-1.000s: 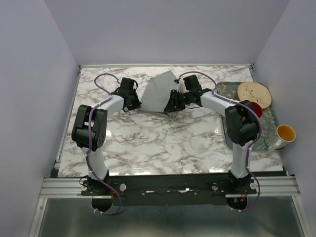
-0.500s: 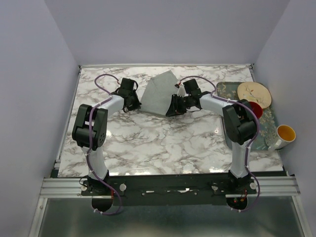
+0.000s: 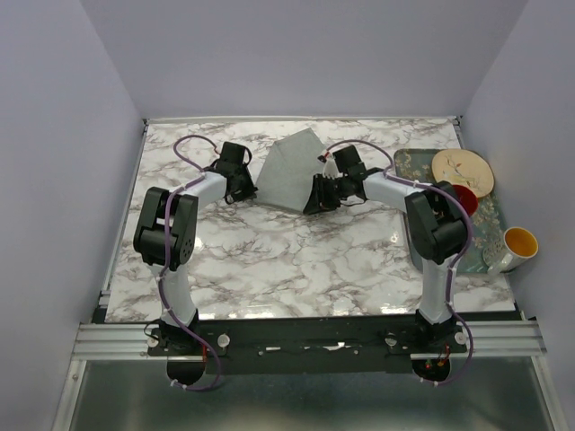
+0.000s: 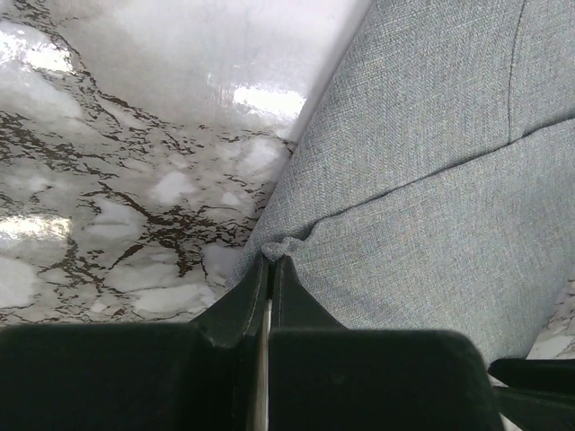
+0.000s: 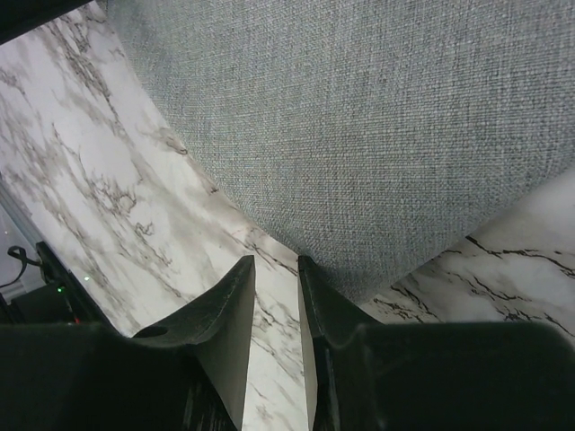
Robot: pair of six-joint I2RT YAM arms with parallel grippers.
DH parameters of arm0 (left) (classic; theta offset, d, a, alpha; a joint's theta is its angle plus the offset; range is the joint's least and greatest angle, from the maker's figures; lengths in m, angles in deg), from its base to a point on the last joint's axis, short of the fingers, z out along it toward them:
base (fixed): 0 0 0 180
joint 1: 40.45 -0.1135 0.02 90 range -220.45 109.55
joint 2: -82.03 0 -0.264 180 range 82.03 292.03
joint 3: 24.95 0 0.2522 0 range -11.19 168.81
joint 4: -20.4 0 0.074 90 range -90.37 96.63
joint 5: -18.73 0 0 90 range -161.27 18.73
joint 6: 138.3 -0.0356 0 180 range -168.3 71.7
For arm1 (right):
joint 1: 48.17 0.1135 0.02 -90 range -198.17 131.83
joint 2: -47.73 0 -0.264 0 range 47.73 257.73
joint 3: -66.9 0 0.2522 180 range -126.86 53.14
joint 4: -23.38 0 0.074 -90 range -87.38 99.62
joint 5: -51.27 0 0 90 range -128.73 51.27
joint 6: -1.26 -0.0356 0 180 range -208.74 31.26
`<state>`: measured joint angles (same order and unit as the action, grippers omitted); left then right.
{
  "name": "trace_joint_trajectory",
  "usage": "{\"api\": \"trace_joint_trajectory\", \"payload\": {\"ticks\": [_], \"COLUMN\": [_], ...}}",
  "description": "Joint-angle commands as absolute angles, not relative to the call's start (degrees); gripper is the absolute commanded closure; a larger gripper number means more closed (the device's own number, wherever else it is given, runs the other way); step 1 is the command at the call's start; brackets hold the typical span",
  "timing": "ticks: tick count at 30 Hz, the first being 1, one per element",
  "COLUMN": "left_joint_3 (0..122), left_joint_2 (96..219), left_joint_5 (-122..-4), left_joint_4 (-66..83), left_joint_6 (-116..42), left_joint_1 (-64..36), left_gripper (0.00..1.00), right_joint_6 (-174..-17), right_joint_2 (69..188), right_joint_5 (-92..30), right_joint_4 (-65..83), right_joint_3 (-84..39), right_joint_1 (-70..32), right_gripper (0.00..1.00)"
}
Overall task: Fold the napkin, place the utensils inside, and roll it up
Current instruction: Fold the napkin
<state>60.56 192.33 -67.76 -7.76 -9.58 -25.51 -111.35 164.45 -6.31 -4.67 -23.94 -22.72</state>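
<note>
Left tool (image 4: 269, 262) first: its two fingers are pressed tight together, and at their tips we see a small pucker of the napkin (image 3: 289, 169) pinched between them, right on the cloth's left edge. Over to the right tool (image 5: 277, 265): we find it only slightly parted, a narrow slot with the bare marble counter (image 3: 296, 260) showing through and no cloth inside. Its tips sit right at the near edge of the napkin, close by a corner. Whether a finger is touching the fabric there, we cannot tell.

The napkin lies at the far middle of the counter, between the two tools. From above it reads as a grey slanted shape with a point toward the back wall.

The overhead camera gives us what the wrist cameras miss. Both arms reach inward from their bases. At the right edge, a floral tray (image 3: 411, 162) carries a round wooden plate (image 3: 462, 171) and a red bowl (image 3: 468, 197), with a white mug (image 3: 517, 244), yellow inside, at the tray's near corner.

The left wrist camera gives us detail the overhead cannot: a diagonal fold edge crossing the cloth, with one layer lying over another. The right wrist camera shows us only a flat sweep of weave on the marble.
</note>
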Motion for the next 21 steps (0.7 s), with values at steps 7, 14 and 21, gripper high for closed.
{"api": "trace_joint_trajectory", "payload": {"ticks": [7,14,21], "left_joint_3": [62.64,63.17,63.08], "left_joint_2": [191.81,191.72,193.13], "left_joint_5": [-68.19,-67.66,-67.14], "left_joint_4": [-6.99,-6.02,-6.55], "left_joint_6": [-10.15,-9.98,-9.63], "left_joint_1": [-26.03,-26.03,-26.03], "left_gripper": [0.92,0.95,0.95], "right_joint_6": [-110.45,-110.8,-111.33], "right_joint_2": [161.36,164.52,166.73], "right_joint_5": [-5.51,-4.9,-4.81], "right_joint_4": [-7.0,-6.56,-4.89], "right_joint_3": [-29.12,-30.18,-27.72], "right_joint_1": [-22.33,-22.33,-22.33], "right_gripper": [0.67,0.67,0.68]}}
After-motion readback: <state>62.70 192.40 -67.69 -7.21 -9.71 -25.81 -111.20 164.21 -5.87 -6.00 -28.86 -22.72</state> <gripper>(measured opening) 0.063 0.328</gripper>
